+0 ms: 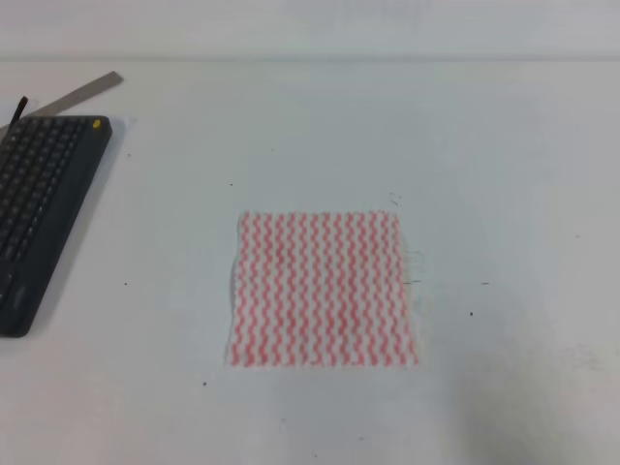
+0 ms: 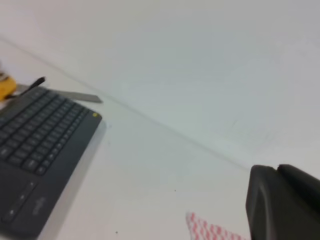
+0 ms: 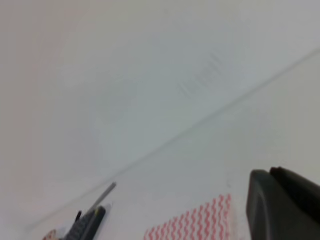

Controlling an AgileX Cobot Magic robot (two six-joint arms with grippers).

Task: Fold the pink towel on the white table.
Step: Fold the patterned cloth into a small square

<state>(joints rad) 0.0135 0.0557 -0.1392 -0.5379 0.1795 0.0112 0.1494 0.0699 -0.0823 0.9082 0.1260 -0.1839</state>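
The pink towel (image 1: pixel 322 289) lies spread flat and unfolded, roughly square, in the middle of the white table (image 1: pixel 484 145). No arm or gripper shows in the exterior high view. In the left wrist view one towel corner (image 2: pixel 210 231) peeks in at the bottom edge, beside a black finger (image 2: pixel 285 205) of my left gripper at the lower right. The right wrist view shows a stretch of the towel (image 3: pixel 192 222) at the bottom, with a black finger (image 3: pixel 285 207) of my right gripper to its right. Both fingers appear above the table, and their jaws are cut off by the frame.
A dark grey keyboard (image 1: pixel 39 208) lies along the table's left edge. Behind it rests a flat metal strip (image 1: pixel 82 94) and a thin black stick (image 1: pixel 17 108). A yellow object (image 2: pixel 5 87) sits at the far left of the left wrist view.
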